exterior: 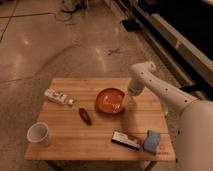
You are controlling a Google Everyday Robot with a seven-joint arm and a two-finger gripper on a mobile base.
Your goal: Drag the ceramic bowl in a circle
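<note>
Hand (pixel 128 100) spread wide at ceramic bowl (pixel 109 100) rim, arm (pixel 161 91) side.

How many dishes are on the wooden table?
2. The orange-red ceramic bowl sits right of the middle, the gripper at its right rim. The white cup stands near the front-left corner. Nothing seems to hide more.

White, rounded arm (pixel 167 94) with greyish gripper (pixel 127 101) at tip.
</note>
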